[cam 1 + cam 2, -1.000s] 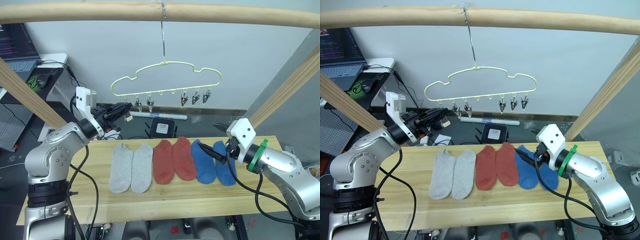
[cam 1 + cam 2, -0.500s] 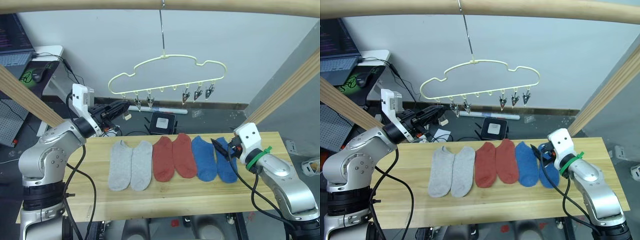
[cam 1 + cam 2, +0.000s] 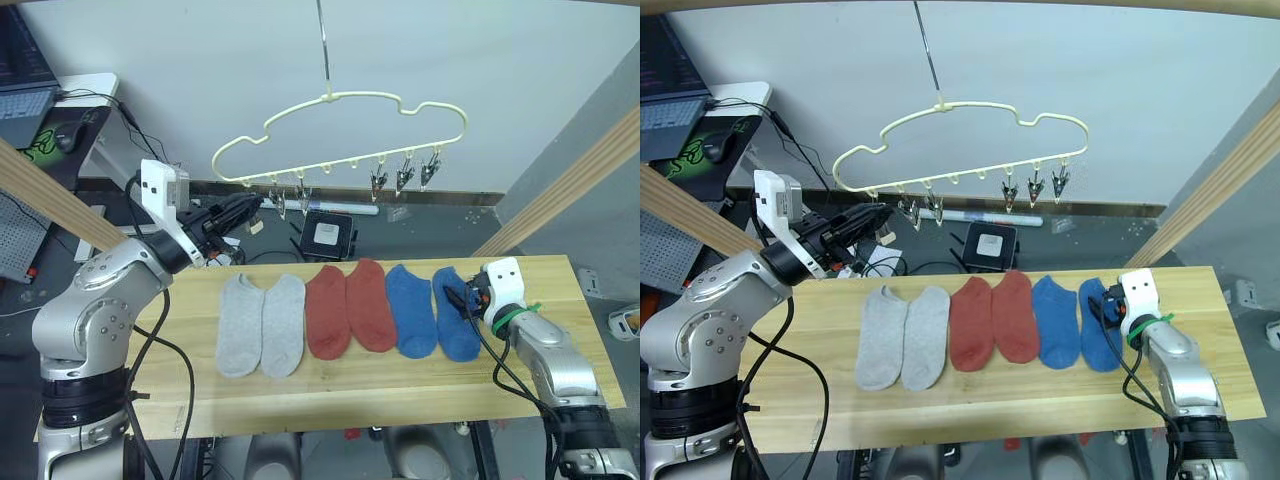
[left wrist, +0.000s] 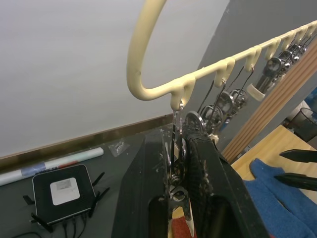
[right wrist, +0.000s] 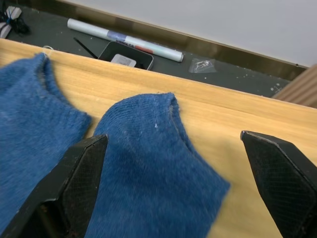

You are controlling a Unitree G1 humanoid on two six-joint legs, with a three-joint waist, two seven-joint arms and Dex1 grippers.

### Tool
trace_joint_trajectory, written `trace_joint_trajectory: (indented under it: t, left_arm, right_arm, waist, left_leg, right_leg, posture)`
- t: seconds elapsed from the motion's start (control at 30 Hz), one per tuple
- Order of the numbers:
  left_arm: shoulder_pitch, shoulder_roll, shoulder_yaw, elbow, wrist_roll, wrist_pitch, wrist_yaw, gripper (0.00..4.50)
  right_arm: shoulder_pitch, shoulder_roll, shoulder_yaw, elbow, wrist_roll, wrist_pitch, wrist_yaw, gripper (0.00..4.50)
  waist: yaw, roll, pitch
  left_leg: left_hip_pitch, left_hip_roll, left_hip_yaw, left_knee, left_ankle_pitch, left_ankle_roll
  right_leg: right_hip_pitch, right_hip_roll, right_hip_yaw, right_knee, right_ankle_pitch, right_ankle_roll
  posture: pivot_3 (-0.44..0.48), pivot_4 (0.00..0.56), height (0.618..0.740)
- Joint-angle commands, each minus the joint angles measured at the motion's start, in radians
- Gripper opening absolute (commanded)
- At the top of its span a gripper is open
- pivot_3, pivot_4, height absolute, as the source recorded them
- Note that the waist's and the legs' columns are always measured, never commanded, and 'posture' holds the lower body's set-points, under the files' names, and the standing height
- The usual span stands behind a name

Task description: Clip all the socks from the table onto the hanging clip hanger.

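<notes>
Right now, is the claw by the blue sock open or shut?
Open: the right gripper has its black fingers spread wide around the blue sock.

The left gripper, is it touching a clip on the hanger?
Touching. The left wrist view shows the left gripper closed on the end clip of the clip hanger.

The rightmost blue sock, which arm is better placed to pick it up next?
The right. The right gripper is open astride that blue sock, while the left gripper is shut on a clip of the clip hanger.
</notes>
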Motion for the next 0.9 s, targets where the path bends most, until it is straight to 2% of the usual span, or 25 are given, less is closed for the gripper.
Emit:
trace_joint_trajectory:
  t: [0.03,0.4,0.5,0.87,0.9]
  left_arm:
    - [0.009,0.013,0.019,-0.033,-0.014,0.005,0.005,0.22]
    - [-0.001,0.013,0.016,-0.023,-0.011,0.0,0.001,0.22]
    - [-0.003,0.01,0.014,-0.021,-0.009,-0.004,0.002,0.22]
    - [-0.003,0.0,0.007,-0.021,-0.005,-0.012,0.01,0.22]
    - [-0.004,-0.002,0.007,-0.021,-0.004,-0.013,0.011,0.22]
  right_arm:
    - [-0.025,0.011,0.008,0.063,-0.011,-0.05,0.023,4.5]
    - [-0.078,0.021,0.03,0.15,-0.043,-0.08,0.051,4.5]
    - [-0.074,0.019,0.025,0.148,-0.056,-0.056,0.035,3.88]
    - [-0.008,-0.026,-0.013,0.09,-0.038,-0.018,0.057,0.14]
    - [-0.008,-0.028,-0.013,0.091,-0.039,-0.02,0.059,0.0]
  waist:
    - [0.003,0.001,0.004]
    - [0.005,0.001,0.009]
    - [0.006,0.001,0.009]
    - [0.022,0.001,0.009]
    - [0.022,0.001,0.009]
  left_leg:
    - [0.0,0.0,0.0,0.0,0.001,-0.002]
    - [0.0,0.0,0.001,0.0,0.001,-0.004]
    - [0.0,0.0,0.001,0.0,0.001,-0.004]
    - [0.0,0.0,0.002,0.0,0.001,-0.005]
    - [0.0,0.0,0.002,0.0,0.001,-0.005]
  right_leg:
    - [0.0,0.0,0.0,0.0,0.0,0.0]
    - [0.0,0.0,0.001,0.0,0.001,0.001]
    - [0.0,0.0,0.001,0.0,0.001,0.002]
    - [0.0,-0.002,0.001,-0.001,0.0,0.005]
    - [0.0,-0.002,0.001,-0.001,0.0,0.005]
  posture:
    - [-0.072,0.397,0.74]
    - [-0.067,0.392,0.74]
    - [-0.068,0.387,0.74]
    - [-0.071,0.387,0.74]
    - [-0.071,0.387,0.74]
